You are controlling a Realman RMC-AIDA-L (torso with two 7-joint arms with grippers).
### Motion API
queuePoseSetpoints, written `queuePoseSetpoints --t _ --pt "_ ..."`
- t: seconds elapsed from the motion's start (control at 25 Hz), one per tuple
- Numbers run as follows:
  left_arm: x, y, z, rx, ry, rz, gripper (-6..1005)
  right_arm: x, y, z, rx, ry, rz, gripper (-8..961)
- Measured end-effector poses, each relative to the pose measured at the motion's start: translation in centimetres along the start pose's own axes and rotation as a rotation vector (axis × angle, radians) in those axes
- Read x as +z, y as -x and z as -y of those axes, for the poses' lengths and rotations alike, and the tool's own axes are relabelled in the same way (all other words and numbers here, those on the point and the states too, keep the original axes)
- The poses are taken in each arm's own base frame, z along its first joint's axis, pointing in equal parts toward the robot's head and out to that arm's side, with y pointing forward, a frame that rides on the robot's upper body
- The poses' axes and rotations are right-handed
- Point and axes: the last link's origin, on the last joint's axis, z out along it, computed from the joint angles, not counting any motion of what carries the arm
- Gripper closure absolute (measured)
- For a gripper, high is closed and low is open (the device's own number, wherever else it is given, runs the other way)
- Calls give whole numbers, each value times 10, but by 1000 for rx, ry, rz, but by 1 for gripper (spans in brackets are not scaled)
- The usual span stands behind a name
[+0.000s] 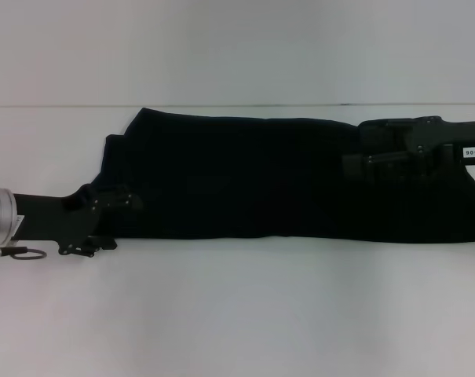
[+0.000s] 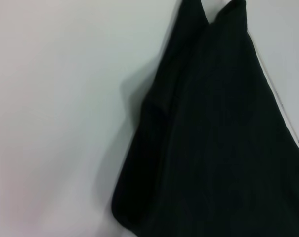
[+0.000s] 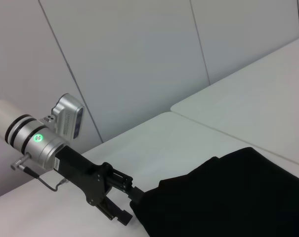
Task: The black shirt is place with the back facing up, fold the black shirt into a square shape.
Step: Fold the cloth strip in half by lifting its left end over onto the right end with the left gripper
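The black shirt (image 1: 253,177) lies as a long folded band across the white table, stretching from left of centre to the right edge. My left gripper (image 1: 104,226) is at the band's left end, near its front corner, and its jaws stand apart. One finger (image 3: 131,186) touches the cloth edge while the other sits just off it on the table. The left wrist view shows only the shirt (image 2: 218,138) and bare table. My right gripper (image 1: 361,166) is over the right part of the shirt, black against black cloth.
The white table (image 1: 237,314) extends in front of the shirt, with a narrower strip behind it up to the back edge (image 1: 64,105). A pale panelled wall (image 3: 139,59) stands beyond the table.
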Motion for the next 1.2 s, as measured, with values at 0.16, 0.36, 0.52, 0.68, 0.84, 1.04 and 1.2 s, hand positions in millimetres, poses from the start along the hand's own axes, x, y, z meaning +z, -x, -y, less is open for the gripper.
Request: queuePoseSetpoints --t 0.16,0.36,0.52,0.68,0.84,1.04,1.2 --pt "4 -1 3 -12 -8 -19 79 2 3 2 -8 -11 2 21" --pt "5 -4 5 -12 -20 -40 79 2 5 2 -12 -10 1 21" --pt "5 -5 8 -13 -27 -61 80 3 5 2 -13 -10 1 21" --pt "4 -6 11 -12 -36 -66 80 2 6 2 -12 -13 2 21" --pt "3 -7 12 -14 -40 -71 80 1 7 2 -14 -15 2 21" --pt "4 -9 11 -8 -44 -81 80 1 7 2 -14 -14 4 21" --pt "4 -10 10 -2 -47 -84 80 1 8 2 -14 -14 7 22"
